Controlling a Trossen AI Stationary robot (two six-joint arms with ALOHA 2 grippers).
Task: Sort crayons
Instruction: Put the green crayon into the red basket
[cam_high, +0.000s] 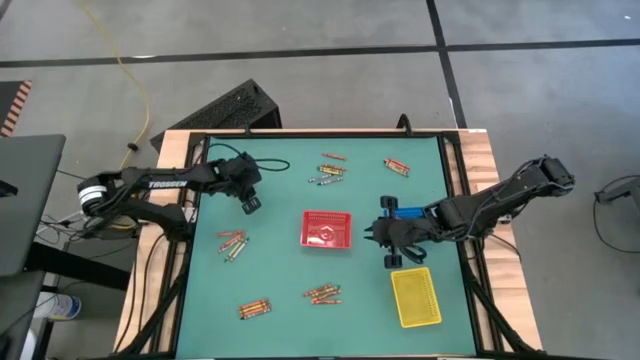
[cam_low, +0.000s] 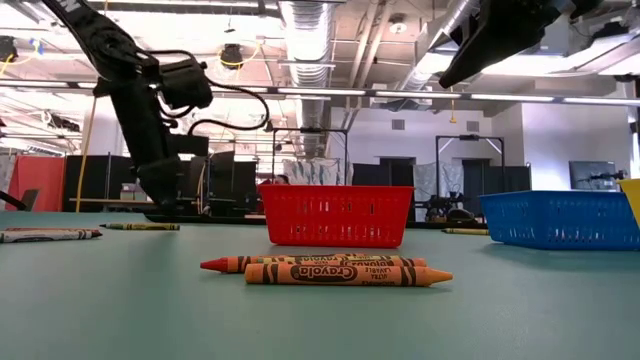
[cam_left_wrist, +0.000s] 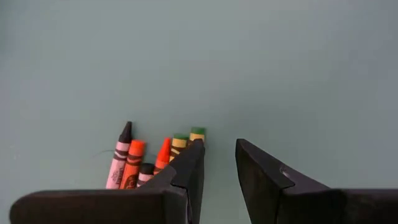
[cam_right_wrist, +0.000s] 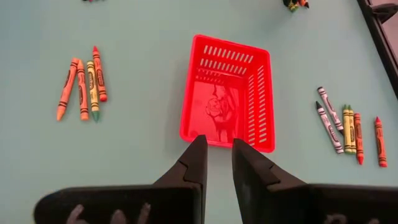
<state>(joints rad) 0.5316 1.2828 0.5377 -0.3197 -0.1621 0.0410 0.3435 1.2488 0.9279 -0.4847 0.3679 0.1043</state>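
Crayons (cam_high: 232, 244) lie in small clusters across the green bench (cam_high: 280, 290). Left hand (cam_left_wrist: 217, 163) hovers over one cluster, slightly parted, empty, likely lining up a pick. Right hand (cam_right_wrist: 219, 163) narrowly parted, empty, faces the red tray (cam_right_wrist: 227, 93).

Paper-wrapped waxy crayons (cam_low: 345, 272), perforated glossy plastic red tray (cam_right_wrist: 227, 93), matt teal tabletop (cam_high: 280, 210)

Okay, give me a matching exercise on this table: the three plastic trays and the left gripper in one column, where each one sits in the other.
1. red plastic tray
2. yellow plastic tray
3. blue plastic tray
4. left gripper

A. under the right arm
B. table centre
C. near-right corner of the mat
D. above the mat's left side

Pairs: 1-B, 2-C, 3-A, 4-D
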